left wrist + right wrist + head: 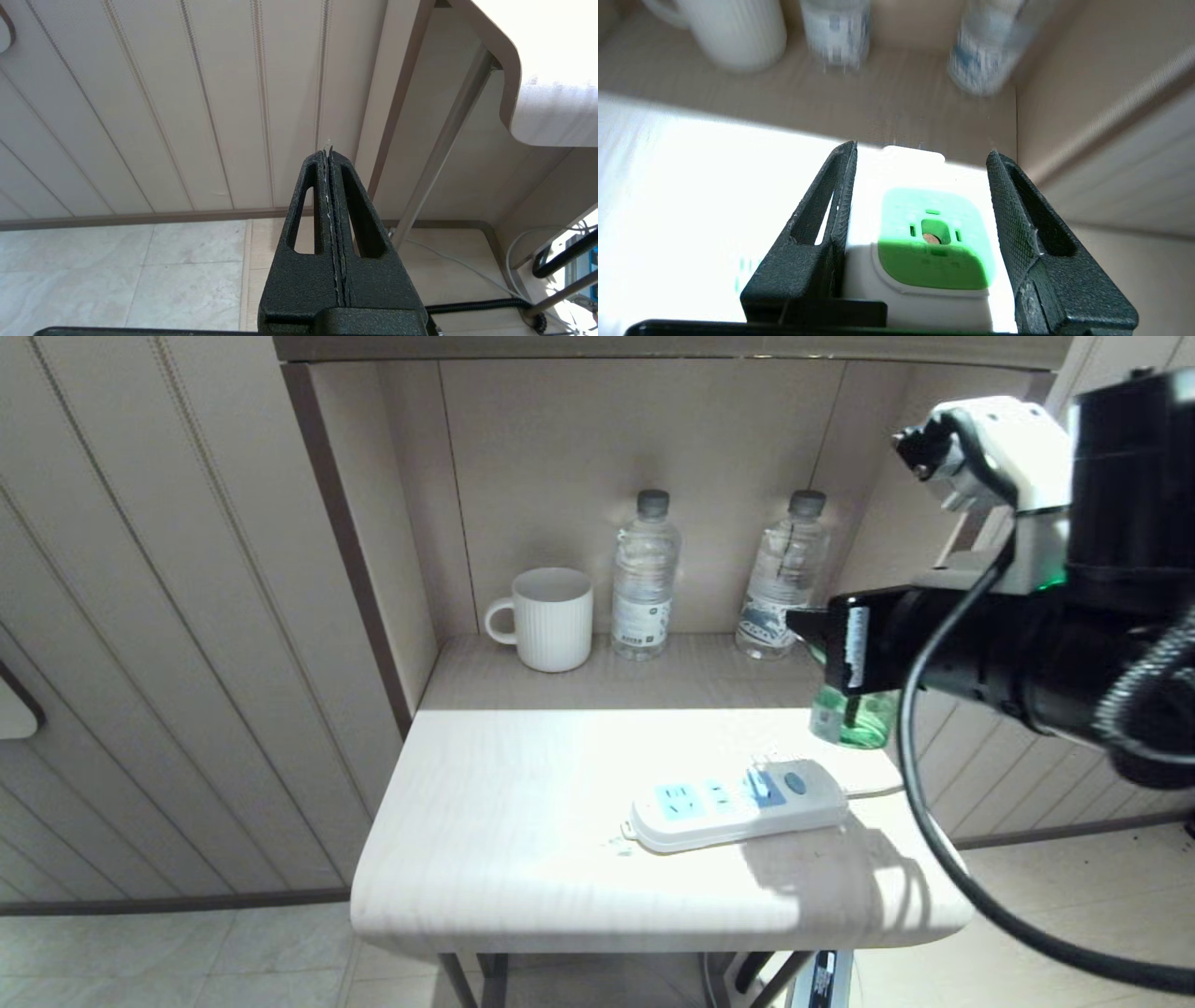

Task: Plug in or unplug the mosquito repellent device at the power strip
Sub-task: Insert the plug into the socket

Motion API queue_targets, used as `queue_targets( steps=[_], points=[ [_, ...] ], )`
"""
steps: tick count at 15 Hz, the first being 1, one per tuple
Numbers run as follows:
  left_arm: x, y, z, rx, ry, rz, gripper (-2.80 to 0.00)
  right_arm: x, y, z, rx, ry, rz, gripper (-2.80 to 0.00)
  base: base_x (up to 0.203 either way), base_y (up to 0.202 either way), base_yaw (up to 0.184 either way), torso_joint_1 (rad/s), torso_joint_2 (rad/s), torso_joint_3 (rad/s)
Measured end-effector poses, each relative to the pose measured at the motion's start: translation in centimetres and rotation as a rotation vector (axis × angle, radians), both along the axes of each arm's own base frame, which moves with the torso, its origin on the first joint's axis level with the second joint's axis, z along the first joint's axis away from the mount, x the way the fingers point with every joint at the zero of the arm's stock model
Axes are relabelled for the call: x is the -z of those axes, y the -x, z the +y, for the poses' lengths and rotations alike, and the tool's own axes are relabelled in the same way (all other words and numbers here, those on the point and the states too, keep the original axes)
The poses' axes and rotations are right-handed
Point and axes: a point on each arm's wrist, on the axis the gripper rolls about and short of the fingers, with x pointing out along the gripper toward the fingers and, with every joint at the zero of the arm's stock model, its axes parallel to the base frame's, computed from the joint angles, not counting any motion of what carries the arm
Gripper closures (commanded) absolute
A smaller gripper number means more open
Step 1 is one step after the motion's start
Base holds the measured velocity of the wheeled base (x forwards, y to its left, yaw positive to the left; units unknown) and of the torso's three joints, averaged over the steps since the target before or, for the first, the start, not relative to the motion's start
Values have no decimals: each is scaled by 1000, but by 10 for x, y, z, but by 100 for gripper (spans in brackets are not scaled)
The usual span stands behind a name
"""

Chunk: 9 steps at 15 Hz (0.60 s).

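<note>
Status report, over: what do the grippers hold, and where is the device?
Right gripper shut on mosquito repellent device, raised by table's right edge. Power strip sockets empty. Left gripper shut, parked beside table. Nothing in the way.

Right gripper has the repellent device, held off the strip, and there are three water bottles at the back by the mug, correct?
Two water bottles, not three, per the head view. The rest holds: right gripper grips the mosquito repellent device clear of the power strip; mug at the back.

Before me stands a pale wood-grain table with rounded corners; on it lies the flat white power strip with light-blue sockets. On the recessed beige shelf behind stand a ribbed white mug and two clear plastic water bottles.
</note>
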Motion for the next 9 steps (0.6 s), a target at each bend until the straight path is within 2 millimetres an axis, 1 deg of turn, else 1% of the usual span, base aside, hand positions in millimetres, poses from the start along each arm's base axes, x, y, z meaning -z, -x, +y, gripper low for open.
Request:
queue_targets(
  steps=[3,5,7,9],
  points=[
    [0,0,0,0,0,0,0,-19,31,-20,-58,0,184,0,0,0,0,0,0,0],
    [0,0,0,0,0,0,0,-26,48,-34,-110,8,327,0,0,0,0,0,0,0],
    [0,0,0,1,0,0,0,-24,62,-45,-179,46,496,0,0,0,0,0,0,0],
    [0,0,0,0,0,0,0,-18,73,-54,-230,122,653,0,0,0,0,0,0,0]
  ],
)
